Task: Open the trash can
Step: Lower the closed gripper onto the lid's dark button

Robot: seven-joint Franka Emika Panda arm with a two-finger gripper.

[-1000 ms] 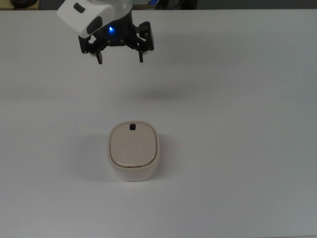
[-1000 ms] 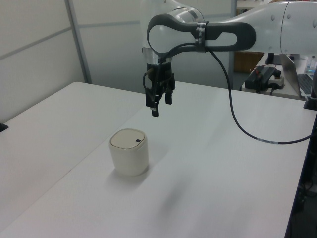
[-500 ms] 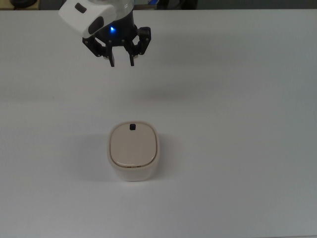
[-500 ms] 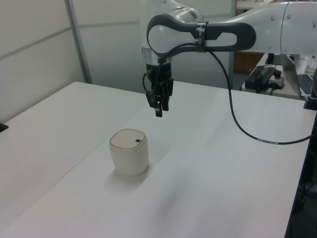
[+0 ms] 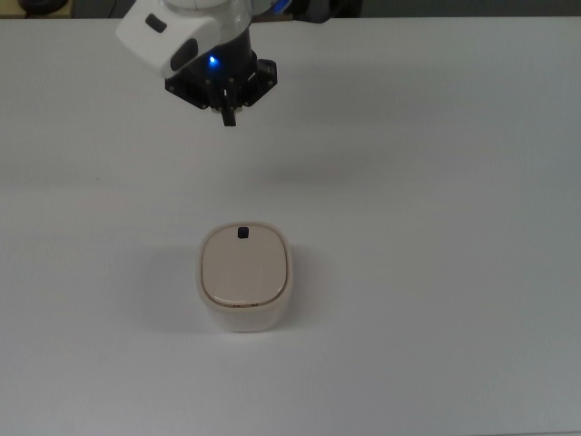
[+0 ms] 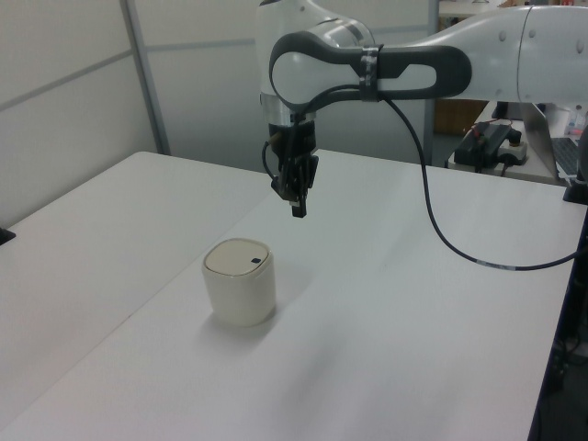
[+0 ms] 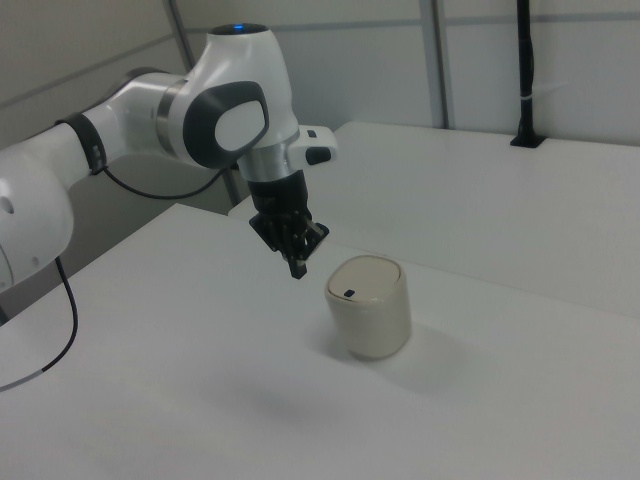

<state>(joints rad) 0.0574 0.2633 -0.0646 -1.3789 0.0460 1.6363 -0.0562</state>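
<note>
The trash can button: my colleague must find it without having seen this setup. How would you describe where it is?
On the white table stands one cream trash can. On its flat lid, the button is the tiny black square by the edge nearest the claw, the only dark mark there.

Claw (image 5: 229, 118) fingers from wide apart to pressed together, slightly nearer the trash can (image 5: 245, 277).

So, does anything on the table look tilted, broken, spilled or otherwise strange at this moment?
Nothing stands out. The trash can stands upright on the white table, lid flat and closed, its black button showing. The gripper hangs in the air apart from it, fingers shut and empty. No spill or damage shows.
</note>
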